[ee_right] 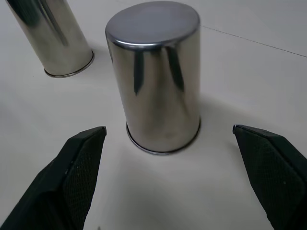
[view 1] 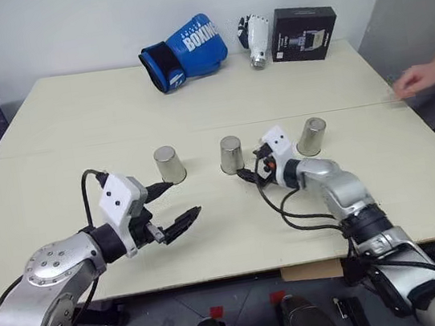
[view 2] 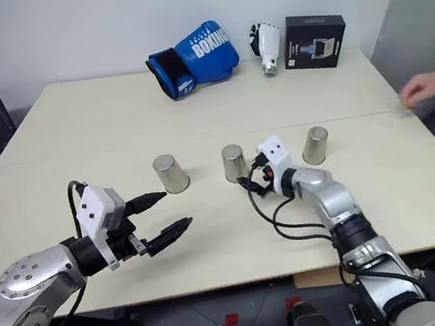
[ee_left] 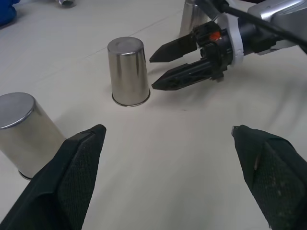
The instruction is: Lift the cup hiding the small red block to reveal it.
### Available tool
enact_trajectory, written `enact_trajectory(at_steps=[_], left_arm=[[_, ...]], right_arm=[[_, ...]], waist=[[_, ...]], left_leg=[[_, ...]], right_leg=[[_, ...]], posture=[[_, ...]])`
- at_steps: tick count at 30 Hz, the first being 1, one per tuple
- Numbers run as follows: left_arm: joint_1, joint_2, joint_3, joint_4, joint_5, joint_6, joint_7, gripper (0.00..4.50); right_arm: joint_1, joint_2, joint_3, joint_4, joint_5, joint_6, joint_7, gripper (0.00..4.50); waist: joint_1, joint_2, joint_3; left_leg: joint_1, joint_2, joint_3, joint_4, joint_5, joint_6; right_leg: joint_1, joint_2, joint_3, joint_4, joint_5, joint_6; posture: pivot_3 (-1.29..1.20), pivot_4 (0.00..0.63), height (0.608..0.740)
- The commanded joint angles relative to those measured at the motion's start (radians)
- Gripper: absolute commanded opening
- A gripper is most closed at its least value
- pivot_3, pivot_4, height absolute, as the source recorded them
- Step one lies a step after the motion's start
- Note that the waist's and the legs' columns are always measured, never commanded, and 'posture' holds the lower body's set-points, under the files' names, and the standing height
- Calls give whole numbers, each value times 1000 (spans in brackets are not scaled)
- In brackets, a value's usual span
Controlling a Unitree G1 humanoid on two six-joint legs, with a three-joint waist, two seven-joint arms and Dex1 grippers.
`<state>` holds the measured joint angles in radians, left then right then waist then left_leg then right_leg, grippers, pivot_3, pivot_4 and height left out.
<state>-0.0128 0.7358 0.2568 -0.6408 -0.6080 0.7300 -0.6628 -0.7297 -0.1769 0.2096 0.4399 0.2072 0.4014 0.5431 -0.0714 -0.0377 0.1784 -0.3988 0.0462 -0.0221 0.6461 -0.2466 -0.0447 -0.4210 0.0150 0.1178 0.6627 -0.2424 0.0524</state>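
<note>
Right gripper (view 1: pixel 245 174) lined up on the middle cup (view 1: pixel 231 154).

Jaws apart on both arms, holding nothing; right ones just short of that upturned cup on the bench (view 1: pixel 73 118), probably to straddle it. Left gripper (view 1: pixel 176 204) waiting nearby. Red block presumably underneath one cup.

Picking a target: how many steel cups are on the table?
3, all upside down in a row: left cup, middle cup by the right gripper, right cup.

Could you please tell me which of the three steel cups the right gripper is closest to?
The middle cup: the right gripper sits just before it with open fingers.
</note>
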Motion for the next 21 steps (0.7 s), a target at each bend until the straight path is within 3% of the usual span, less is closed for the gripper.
enact_trajectory(at_steps=[1,8,15,21], left_arm=[[18,0,4,-65,-11,6,25,4463],[24,4,19,-79,-36,25,52,4463],[-30,9,19,-55,-62,51,69,4500],[-29,28,31,-27,-62,41,49,4500]], right_arm=[[-77,55,-23,116,-29,-108,-3,4500],[-152,122,-56,295,-72,-253,-43,4500],[-131,138,-90,192,-44,-275,-20,2773],[-116,101,-176,-17,19,-133,-54,2689]], waist=[[-4,0,0],[-13,0,0],[-16,1,0],[-15,1,0]], left_leg=[[0,0,0,0,0,0],[0,0,-1,0,0,0],[0,0,-2,0,0,0],[0,0,-3,0,0,0]], right_leg=[[0,0,0,0,0,0],[0,0,-1,1,0,0],[0,0,-2,1,0,0],[0,0,-2,1,0,0]], posture=[[0,150,740],[0,150,740],[0,150,740],[0,150,740]])
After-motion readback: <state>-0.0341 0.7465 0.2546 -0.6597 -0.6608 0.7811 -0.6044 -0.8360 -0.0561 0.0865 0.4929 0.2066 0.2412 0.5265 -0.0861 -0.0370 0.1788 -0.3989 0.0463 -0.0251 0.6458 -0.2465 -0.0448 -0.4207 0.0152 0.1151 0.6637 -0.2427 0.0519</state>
